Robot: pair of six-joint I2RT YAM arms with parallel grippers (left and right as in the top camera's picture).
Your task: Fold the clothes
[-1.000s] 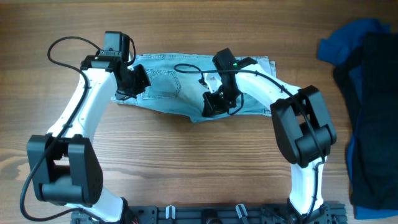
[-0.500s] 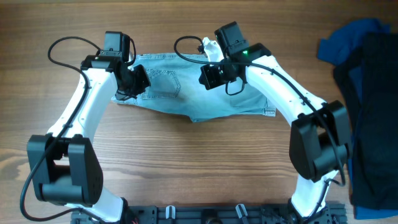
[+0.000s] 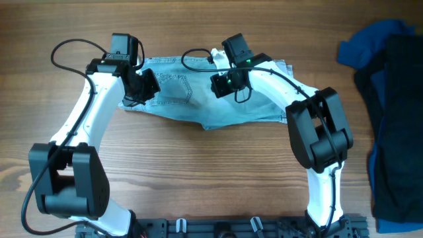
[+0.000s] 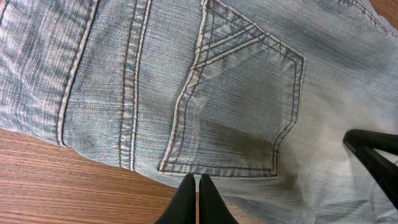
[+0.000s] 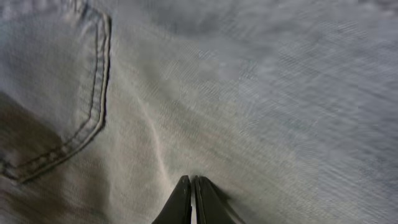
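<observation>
The light blue denim shorts lie flat at the back middle of the wooden table. A stitched back pocket shows in the left wrist view. My left gripper is shut, its tips at the shorts' lower edge just below that pocket. My right gripper is shut, its tips resting on plain denim beside a pocket seam, near the shorts' top middle. I see no fabric pinched between either pair of fingers.
A heap of royal-blue and black garments lies along the right edge of the table. Bare wood lies in front of the shorts. The right arm's black fingers show at the right of the left wrist view.
My right gripper has moved from the shorts' lower middle up to their top middle, then shifted slightly left. The left arm and the shorts have not visibly moved.
</observation>
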